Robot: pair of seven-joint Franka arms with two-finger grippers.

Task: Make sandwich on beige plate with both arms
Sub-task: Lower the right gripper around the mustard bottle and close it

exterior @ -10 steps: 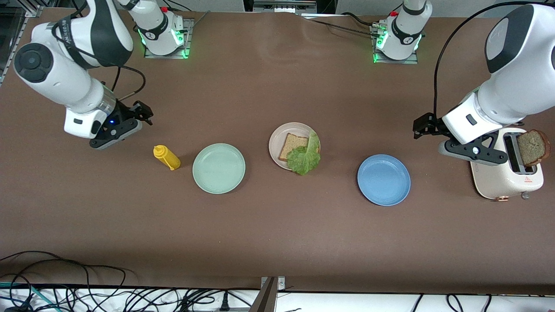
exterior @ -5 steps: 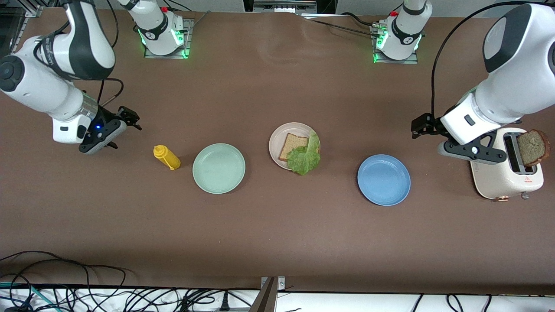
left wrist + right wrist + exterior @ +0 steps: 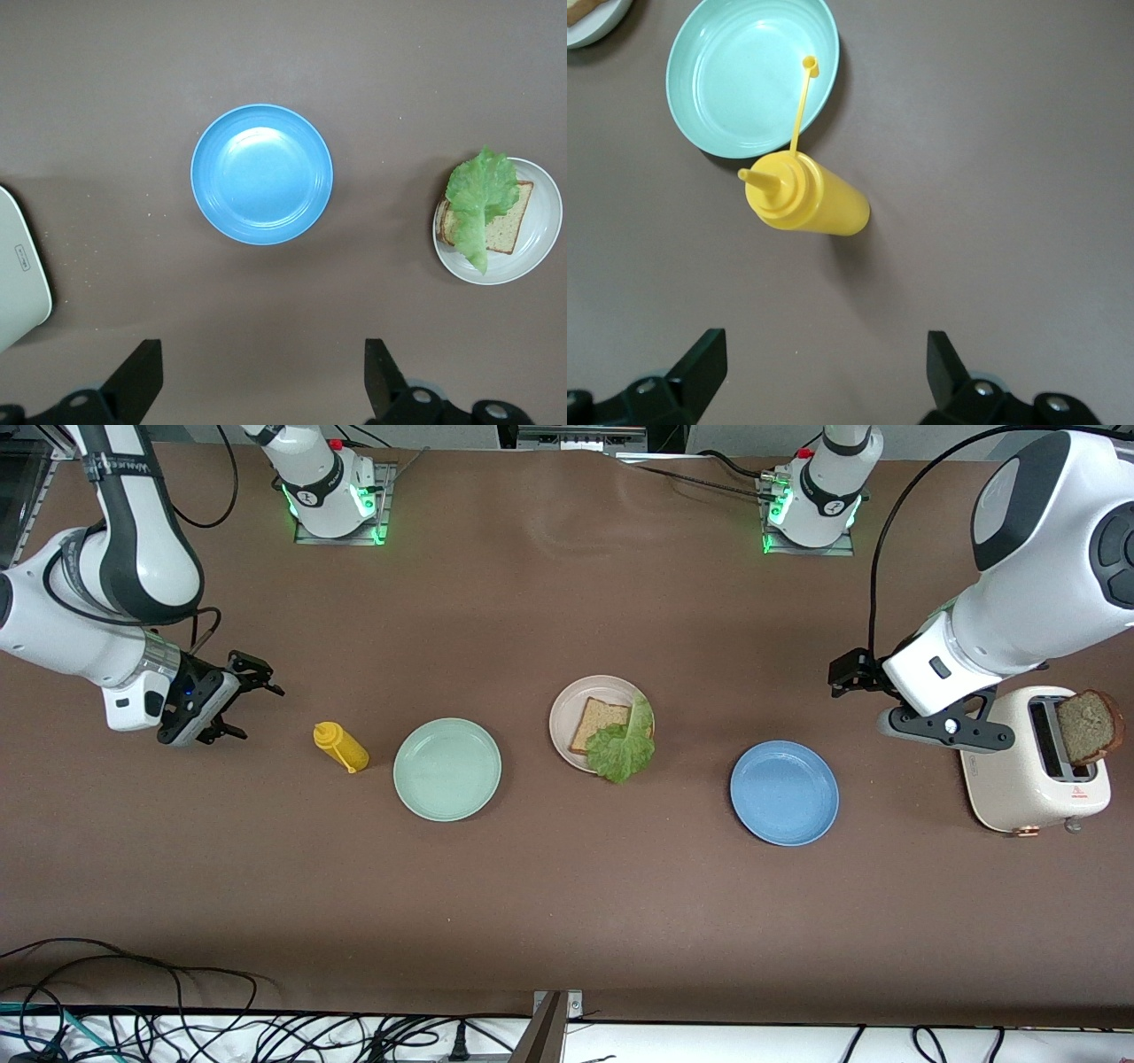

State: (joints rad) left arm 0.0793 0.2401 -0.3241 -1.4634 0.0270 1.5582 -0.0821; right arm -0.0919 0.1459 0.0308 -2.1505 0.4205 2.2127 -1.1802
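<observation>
The beige plate [image 3: 567,700] lies mid-table and holds one brown bread slice [image 3: 598,722] with a green lettuce leaf [image 3: 623,747] lying partly on it and over the rim. A second bread slice [image 3: 1085,726] stands in the toaster [image 3: 1032,779] at the left arm's end. My left gripper [image 3: 846,673] is open and empty, in the air beside the toaster. My right gripper [image 3: 257,707] is open and empty, well above the table near the yellow bottle [image 3: 341,747]. The left wrist view shows the plate [image 3: 540,257], bread [image 3: 509,226] and lettuce [image 3: 481,190].
A blue plate [image 3: 784,792] lies between the beige plate and the toaster, also in the left wrist view [image 3: 261,173]. A mint-green plate [image 3: 447,769] and the lying yellow bottle [image 3: 806,195] are toward the right arm's end. Cables run along the table's near edge.
The right gripper has come lower, near the yellow bottle. The left gripper has shifted slightly away from the toaster. Nothing was picked up.
</observation>
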